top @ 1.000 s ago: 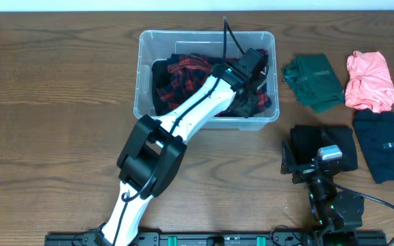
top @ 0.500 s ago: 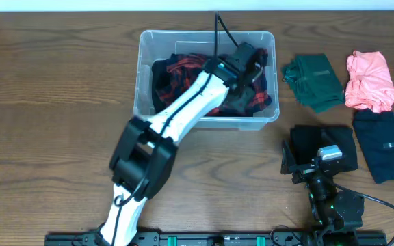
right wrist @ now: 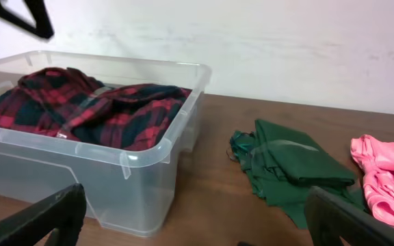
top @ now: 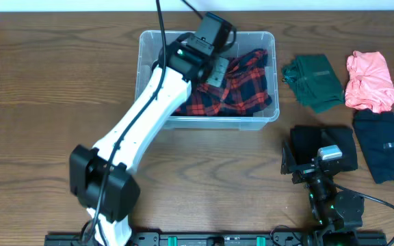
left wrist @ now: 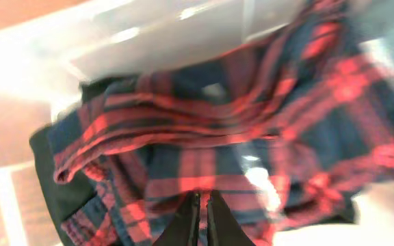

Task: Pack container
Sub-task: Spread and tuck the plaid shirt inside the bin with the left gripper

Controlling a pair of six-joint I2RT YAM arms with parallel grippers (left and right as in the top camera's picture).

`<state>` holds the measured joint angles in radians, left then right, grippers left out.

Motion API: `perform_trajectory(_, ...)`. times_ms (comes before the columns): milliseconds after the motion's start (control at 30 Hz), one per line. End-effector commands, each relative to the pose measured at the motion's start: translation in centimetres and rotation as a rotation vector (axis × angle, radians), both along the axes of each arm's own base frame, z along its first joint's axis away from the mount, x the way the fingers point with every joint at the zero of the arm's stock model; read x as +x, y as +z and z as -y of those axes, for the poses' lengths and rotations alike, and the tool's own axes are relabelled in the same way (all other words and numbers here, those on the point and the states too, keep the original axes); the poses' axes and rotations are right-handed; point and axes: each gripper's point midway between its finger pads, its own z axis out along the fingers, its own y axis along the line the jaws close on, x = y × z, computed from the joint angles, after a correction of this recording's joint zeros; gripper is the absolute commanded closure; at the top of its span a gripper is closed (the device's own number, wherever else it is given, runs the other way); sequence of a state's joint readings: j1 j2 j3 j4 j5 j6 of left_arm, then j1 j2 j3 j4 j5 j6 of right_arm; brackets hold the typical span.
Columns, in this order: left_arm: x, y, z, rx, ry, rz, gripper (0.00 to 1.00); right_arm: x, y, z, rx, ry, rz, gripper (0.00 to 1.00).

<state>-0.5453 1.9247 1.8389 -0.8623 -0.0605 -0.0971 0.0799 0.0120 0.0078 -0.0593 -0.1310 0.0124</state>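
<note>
L gripper (left wrist: 201, 199) is hovering w/ fingers pressed together, nothing visibly pinched, just above the red-and-navy plaid shirt (top: 241, 85). R gripper (right wrist: 193, 205) is sitting w/ jaws wide apart and empty at lower right of the overhead frame, by a black garment (top: 337, 140). Container (top: 144, 48) is sitting upper centre, plaid inside. Green cloth (top: 313, 82), pink cloth (top: 369, 80) and navy cloth (top: 385, 147) are lying to its right, outside.

Risks: plaid is bunching high toward the tub's right wall, so any lift-out by the L arm could be snagging cloth and dragging it over the rim.

Hard to read: L wrist view is blurring, so can't tell if a thread is caught btwn the fingers. L arm is covering the tub's left part.
</note>
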Motion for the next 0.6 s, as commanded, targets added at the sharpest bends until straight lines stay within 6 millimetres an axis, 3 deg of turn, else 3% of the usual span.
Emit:
perform_trajectory(0, 0.8, -3.6, -1.8, 0.025, 0.116, -0.081, 0.93, 0.0, -0.1, 0.2, -0.010, -0.010, 0.001, 0.01)
perform_trajectory(333, 0.5, -12.9, -2.0, 0.108, 0.127, -0.271, 0.93, 0.0, -0.1, 0.2, -0.010, -0.010, 0.001, 0.01)
perform_trajectory(433, 0.3, -13.5, -2.2, 0.119, 0.129, -0.289, 0.94, 0.0, -0.1, 0.2, -0.010, -0.010, 0.001, 0.01)
perform_trajectory(567, 0.4, -11.6, -2.5, 0.102, 0.134, -0.262, 0.94, 0.0, -0.1, 0.2, -0.010, -0.010, 0.001, 0.01)
